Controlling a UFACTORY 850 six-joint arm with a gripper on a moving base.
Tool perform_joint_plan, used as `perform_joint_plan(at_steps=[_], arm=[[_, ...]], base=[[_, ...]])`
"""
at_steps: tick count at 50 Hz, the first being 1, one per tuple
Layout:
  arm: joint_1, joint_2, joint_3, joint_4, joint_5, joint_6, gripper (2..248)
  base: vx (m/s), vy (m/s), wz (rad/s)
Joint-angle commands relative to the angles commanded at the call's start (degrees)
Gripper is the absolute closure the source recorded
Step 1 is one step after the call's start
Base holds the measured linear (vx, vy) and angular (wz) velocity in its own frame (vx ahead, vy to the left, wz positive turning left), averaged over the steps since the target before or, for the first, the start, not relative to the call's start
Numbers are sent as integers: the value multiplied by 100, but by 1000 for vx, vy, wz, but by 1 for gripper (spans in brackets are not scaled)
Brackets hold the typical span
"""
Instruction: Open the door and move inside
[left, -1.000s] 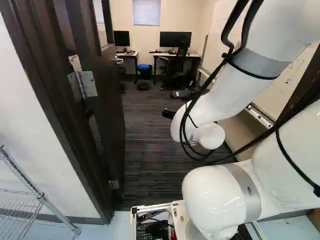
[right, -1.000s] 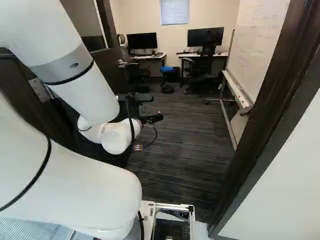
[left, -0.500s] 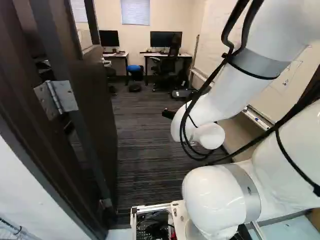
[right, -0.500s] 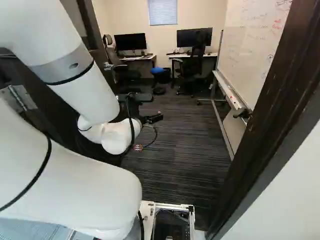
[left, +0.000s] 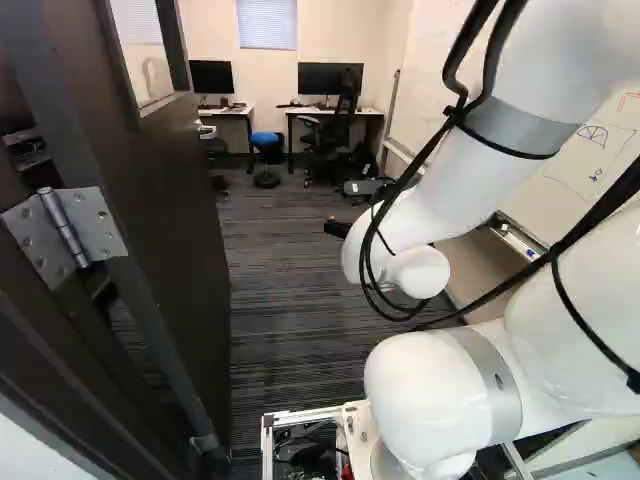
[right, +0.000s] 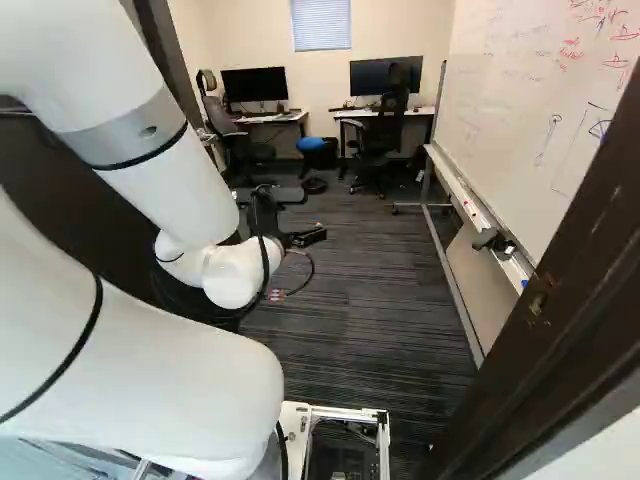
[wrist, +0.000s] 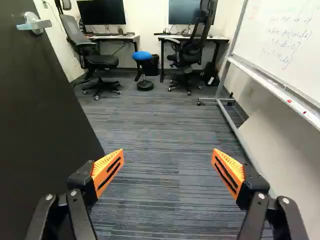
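dark brown door standing open at left of the left base view, black two-finger end effector with orange pads, its fingers wide open, above grey striped carpet, big whiteboard at the right

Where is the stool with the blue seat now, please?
In the left base view, left of the middle, the stool stands near the far wall, between the two desks.

White arm bent, claw spread wide
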Motion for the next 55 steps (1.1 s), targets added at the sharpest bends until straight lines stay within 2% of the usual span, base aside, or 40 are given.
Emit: perform_joint_plan(at_steps=[55], arm=[[0,0,0,0,0,0,3]], base=[[159,0,-20]])
